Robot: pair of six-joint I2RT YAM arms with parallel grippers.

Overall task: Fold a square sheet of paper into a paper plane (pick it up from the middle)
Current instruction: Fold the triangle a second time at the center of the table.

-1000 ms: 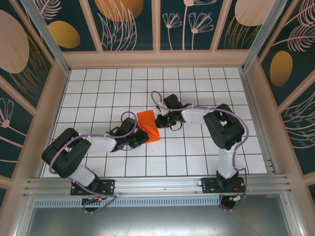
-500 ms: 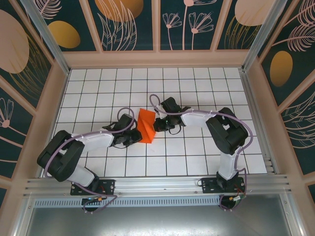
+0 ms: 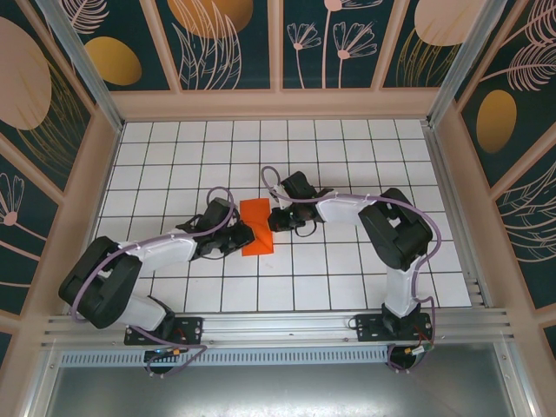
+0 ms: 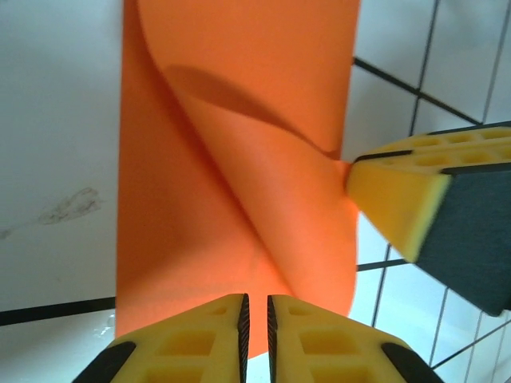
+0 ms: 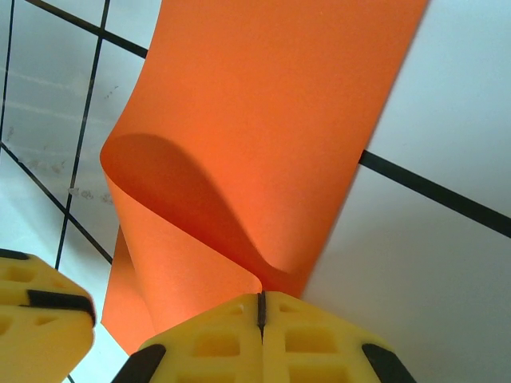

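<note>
Square sheet of paper (image 3: 257, 228) lies on the counter (image 3: 174, 156) between both grippers, one flap curled over and uncreased. The right gripper (image 5: 259, 307) is closed, nipping the curl's edge at its fingertips. The left gripper (image 4: 255, 315) has its jaws almost together at the edge nearest it, and I cannot tell whether it grips. A sideways tug could skew the crease; a loose pinch would let the flap spring back. No writing shows.
</note>
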